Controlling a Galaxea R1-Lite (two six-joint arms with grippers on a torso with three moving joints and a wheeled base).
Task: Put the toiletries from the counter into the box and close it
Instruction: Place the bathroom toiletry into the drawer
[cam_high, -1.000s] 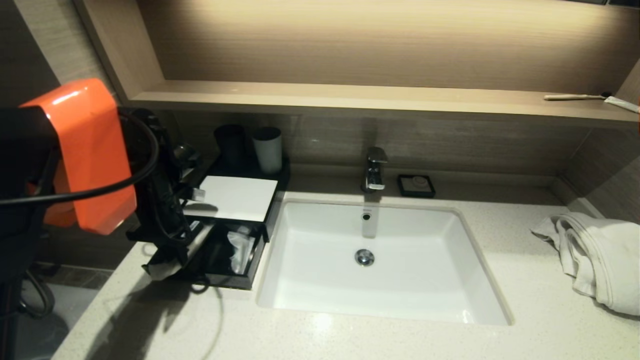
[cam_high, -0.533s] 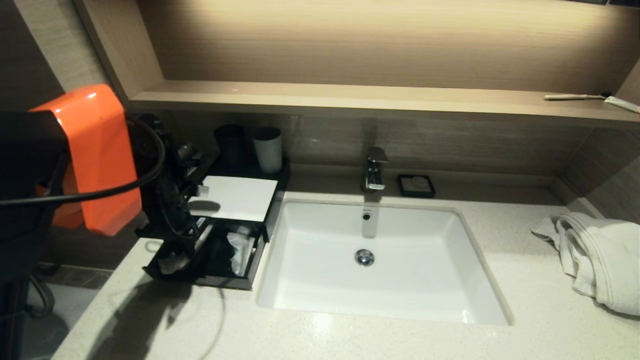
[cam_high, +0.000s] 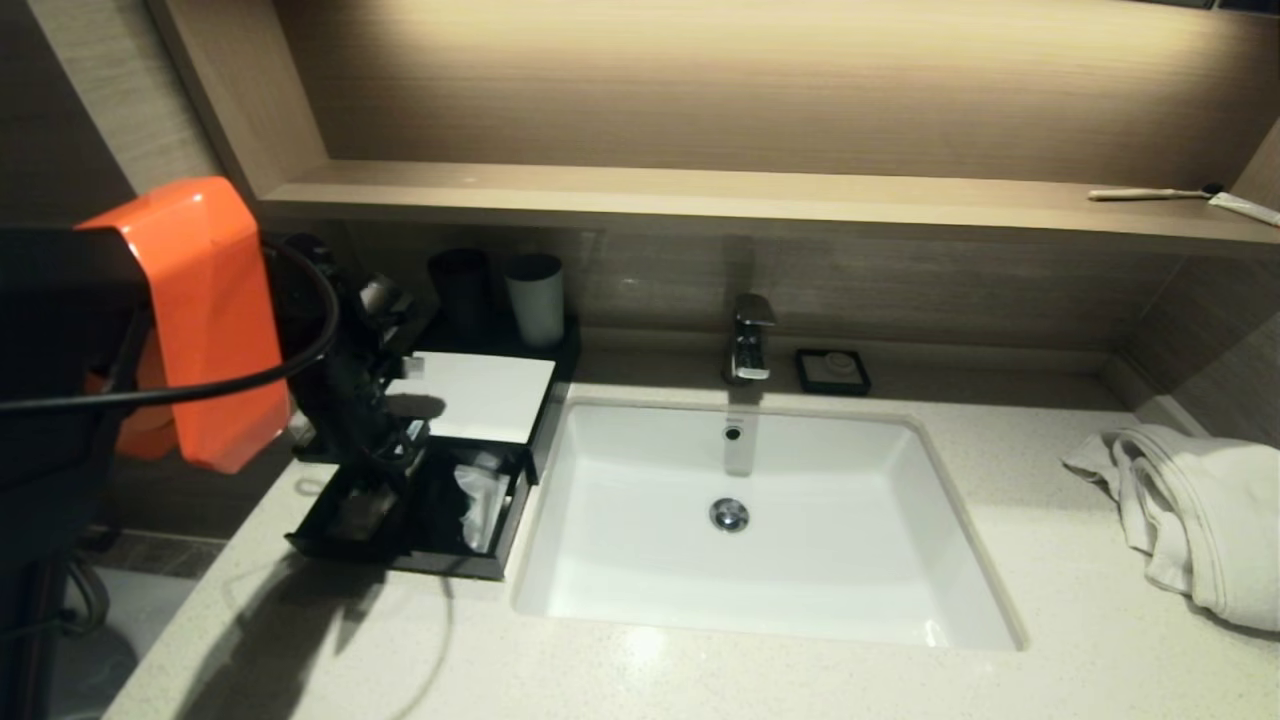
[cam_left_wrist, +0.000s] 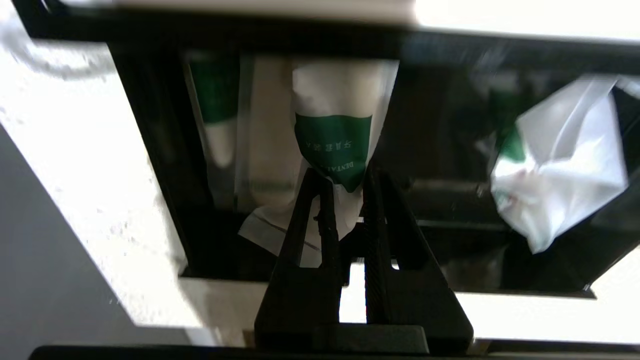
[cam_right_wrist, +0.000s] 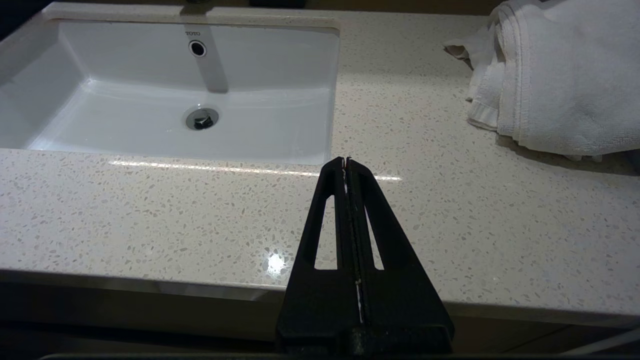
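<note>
Left wrist view: left end effector (cam_left_wrist: 344, 192) is clenching the dental-kit sachet (cam_left_wrist: 334, 145), long axis pointing into the box (cam_left_wrist: 150, 150) at the desk's left edge.

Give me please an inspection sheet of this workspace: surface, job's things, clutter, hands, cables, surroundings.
Surface: speckled counter with white sink.
Job's things: black box, open at the front, white lid over the rear part; green-and-white sachet going in; a crumpled packet and a tube already inside.
Clutter: white towel on the counter's right; two cups behind the box.
Hands: left hand over the box, fingers around the sachet's end; right hand shut, empty, over the counter's front edge.
Cables: black cable looping along the left arm.
Surroundings: faucet; wooden shelf bearing a toothbrush.
</note>
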